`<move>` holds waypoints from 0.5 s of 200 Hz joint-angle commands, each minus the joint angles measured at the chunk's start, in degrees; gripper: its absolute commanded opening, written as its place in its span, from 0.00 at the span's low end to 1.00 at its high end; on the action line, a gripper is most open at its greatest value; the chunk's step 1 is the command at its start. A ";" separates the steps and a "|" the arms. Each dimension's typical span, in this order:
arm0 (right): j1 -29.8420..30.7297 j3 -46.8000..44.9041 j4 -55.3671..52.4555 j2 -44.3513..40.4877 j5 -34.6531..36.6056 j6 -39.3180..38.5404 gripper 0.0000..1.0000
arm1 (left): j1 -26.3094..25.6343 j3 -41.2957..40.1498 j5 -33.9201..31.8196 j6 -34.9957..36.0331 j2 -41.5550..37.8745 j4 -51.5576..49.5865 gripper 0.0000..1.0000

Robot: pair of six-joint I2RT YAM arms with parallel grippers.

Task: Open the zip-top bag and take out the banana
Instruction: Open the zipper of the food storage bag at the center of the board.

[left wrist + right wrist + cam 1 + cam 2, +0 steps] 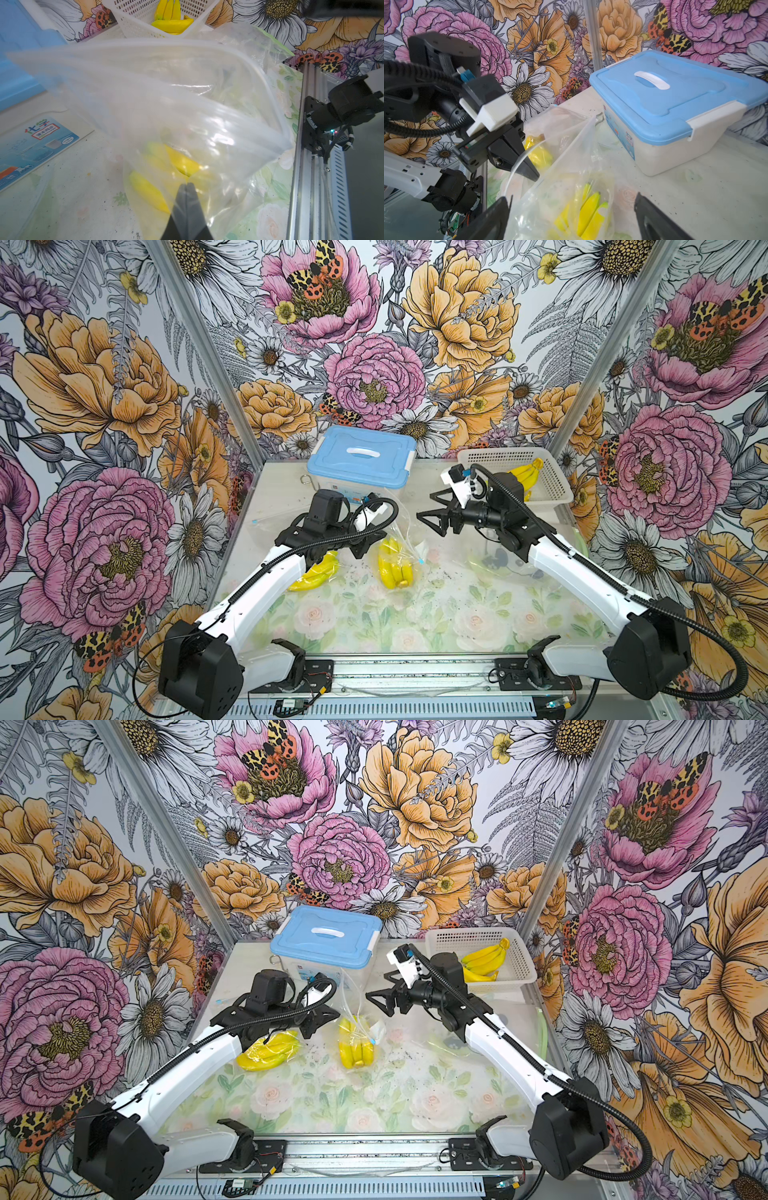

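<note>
- The left black gripper (187,185) is pinched tight on the clear plastic zip-top bag (187,93).
- The yellow banana bunch (392,568) lies inside that bag, on the flowery table (415,622).
- The right black gripper (426,505) is wide open and holds nothing. It seems to be just above the bag.

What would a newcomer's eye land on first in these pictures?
Loud floral wallpaper covers the walls. At the table's middle, yellow bananas sit inside a clear zip-top bag pinched by the shut left gripper, the right gripper open nearby. A blue-lidded box stands at the back.
</note>
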 commanded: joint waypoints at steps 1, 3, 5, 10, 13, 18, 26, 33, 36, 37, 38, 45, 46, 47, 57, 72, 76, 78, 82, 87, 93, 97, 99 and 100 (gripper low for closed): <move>0.12 5.23 -8.77 -1.58 3.70 8.53 0.99 | -0.71 0.21 -1.52 -0.41 -1.57 1.05 0.00; 0.19 5.64 -9.35 -1.44 3.94 8.58 0.99 | -0.76 0.20 -1.61 -0.41 -1.66 1.12 0.00; 0.20 5.96 -9.82 -1.30 4.18 8.61 1.00 | -0.81 0.17 -1.59 -0.41 -1.70 1.13 0.00; 0.35 6.93 -11.46 -1.03 4.58 8.55 1.00 | -0.86 0.12 -1.61 -0.41 -1.76 1.14 0.00; 0.49 7.54 -12.31 -0.70 4.89 8.53 0.99 | -0.86 0.13 -1.62 -0.41 -1.85 1.21 0.00; 0.79 8.49 -13.51 -0.25 5.24 8.45 1.00 | -0.91 0.11 -1.58 -0.41 -1.86 1.16 0.00; 1.37 10.38 -15.62 0.76 5.80 8.37 0.99 | -0.95 0.11 -1.62 -0.41 -1.94 1.16 0.00; 1.91 11.96 -16.97 1.75 6.20 8.26 0.99 | -0.96 0.11 -1.59 -0.50 -2.01 1.22 0.00; 2.18 12.63 -17.60 2.32 6.44 8.20 1.00 | -0.96 0.12 -1.73 -0.50 -2.03 1.21 0.00; 2.34 12.75 -17.70 2.32 6.55 8.21 1.00 | -1.00 0.11 -1.67 -0.50 -2.04 1.17 0.00; 2.46 13.03 -17.84 2.44 6.65 8.18 1.00 | -1.02 0.15 -1.60 -0.50 -1.99 1.20 0.00; 3.20 14.27 -19.09 3.40 7.28 8.02 1.00 | -1.26 0.19 -1.77 -0.59 -2.05 1.22 0.00; 3.33 14.40 -19.24 3.55 7.46 8.00 0.99 | -1.24 0.24 -1.74 -0.63 -2.09 1.22 0.00; 3.44 14.56 -19.44 3.71 7.54 8.03 0.99 | -1.18 0.22 -1.81 -0.61 -2.11 1.22 0.00; 4.35 15.92 -21.22 5.26 8.89 8.00 0.99 | -1.35 0.24 -1.84 -0.81 -2.10 1.35 0.00; 5.46 17.43 -23.55 7.12 10.22 7.50 1.00 | -1.64 0.02 -2.27 -1.11 -2.18 1.65 0.00; 5.90 17.87 -24.23 7.52 10.57 7.16 1.00 | -1.73 0.02 -2.21 -1.13 -2.14 1.65 0.00; 6.14 18.05 -24.55 7.73 10.67 6.89 1.00 | -1.74 -0.05 -2.22 -1.21 -2.15 1.70 0.00; 6.52 18.48 -25.35 8.09 11.00 6.53 0.99 | -1.89 -0.01 -2.35 -1.28 -2.13 1.77 0.00; 6.98 19.07 -26.30 8.59 11.46 6.10 0.99 | -2.02 0.02 -2.36 -1.26 -2.19 1.75 0.00; 7.40 19.75 -27.41 9.15 12.01 5.65 0.99 | -2.09 0.02 -2.41 -1.44 -2.14 1.85 0.00; 7.62 20.24 -28.07 9.43 12.46 5.54 0.99 | -2.19 0.04 -2.30 -1.53 -2.15 1.97 0.00; 7.66 20.38 -28.36 9.59 12.70 5.48 0.99 | -2.18 0.09 -2.44 -1.59 -2.13 2.00 0.00; 7.67 20.45 -28.62 9.64 12.80 5.41 0.99 | -2.23 0.10 -2.47 -1.58 -2.17 2.01 0.00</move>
